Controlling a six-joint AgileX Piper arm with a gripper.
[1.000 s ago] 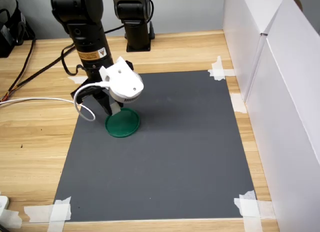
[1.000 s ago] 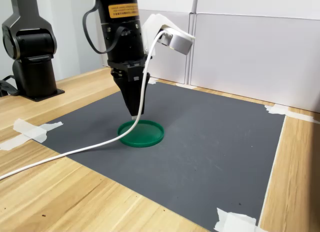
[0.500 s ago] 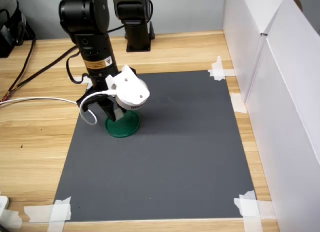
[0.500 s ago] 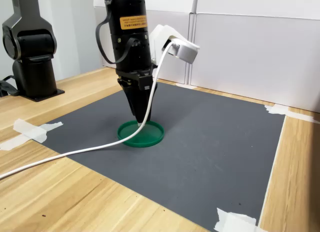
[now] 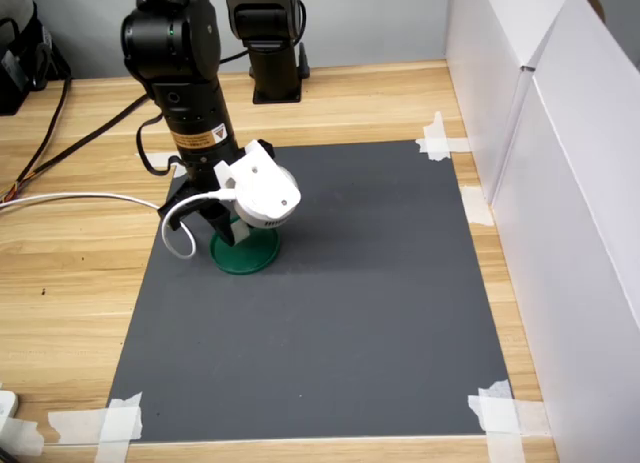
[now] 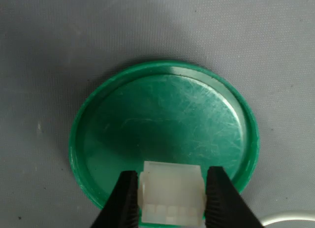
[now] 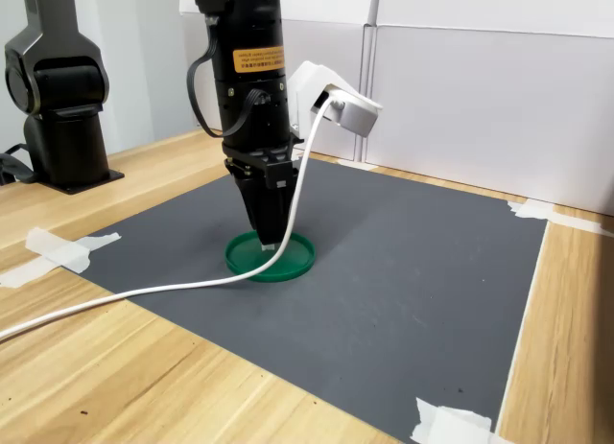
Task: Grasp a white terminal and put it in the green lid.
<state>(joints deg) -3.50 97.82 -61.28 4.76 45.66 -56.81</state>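
The green lid (image 5: 252, 258) lies on the grey mat near its far left corner in the first exterior view. In the wrist view the lid (image 6: 162, 119) fills the middle, and the white terminal (image 6: 172, 192) sits pinched between two black fingers (image 6: 124, 201) over the lid's inner edge. My gripper (image 6: 172, 198) is shut on the white terminal. It points straight down, with its tips (image 7: 270, 241) just over the lid (image 7: 297, 254) in the second exterior view. From the first exterior view the wrist camera housing (image 5: 262, 195) hides part of the gripper.
A grey mat (image 5: 350, 313) is taped to the wooden table with white tape (image 5: 500, 413) at its corners. The arm's black base (image 5: 265, 33) stands behind. White walls (image 5: 540, 133) close the first exterior view's right. A white cable (image 7: 144, 292) trails off the mat.
The arm has shifted over the green lid and come down, so the gripper tips went from beside and above the lid to just over its inside.
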